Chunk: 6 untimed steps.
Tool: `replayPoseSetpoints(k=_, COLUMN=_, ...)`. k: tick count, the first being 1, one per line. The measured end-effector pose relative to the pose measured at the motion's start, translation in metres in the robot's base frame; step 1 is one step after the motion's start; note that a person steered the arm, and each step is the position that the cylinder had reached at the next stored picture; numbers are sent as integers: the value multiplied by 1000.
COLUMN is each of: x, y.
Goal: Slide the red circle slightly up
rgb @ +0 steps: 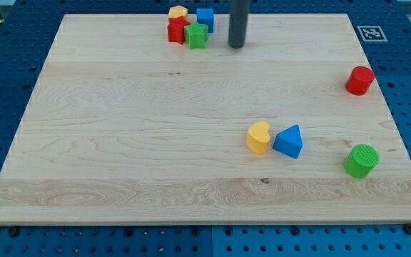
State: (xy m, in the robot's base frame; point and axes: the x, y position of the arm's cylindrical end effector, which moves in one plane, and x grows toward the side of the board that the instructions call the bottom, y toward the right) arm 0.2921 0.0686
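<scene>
The red circle [360, 80] is a short red cylinder near the board's right edge, in the upper right of the view. My tip [237, 46] is the lower end of the dark rod at the view's top centre. It stands far to the left of the red circle and a little above it, touching no block. The nearest blocks to the tip are the cluster just to its left.
A cluster at the top holds a yellow block [178, 12], a red block [176, 30], a green block [197, 36] and a blue block [205, 18]. A yellow heart [258, 137] and a blue triangle [289, 141] sit right of centre. A green circle [362, 160] sits at lower right.
</scene>
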Motion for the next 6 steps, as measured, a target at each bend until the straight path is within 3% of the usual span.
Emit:
replayPoseSetpoints(k=4, x=24, y=126)
replayPoseSetpoints(k=6, x=37, y=141)
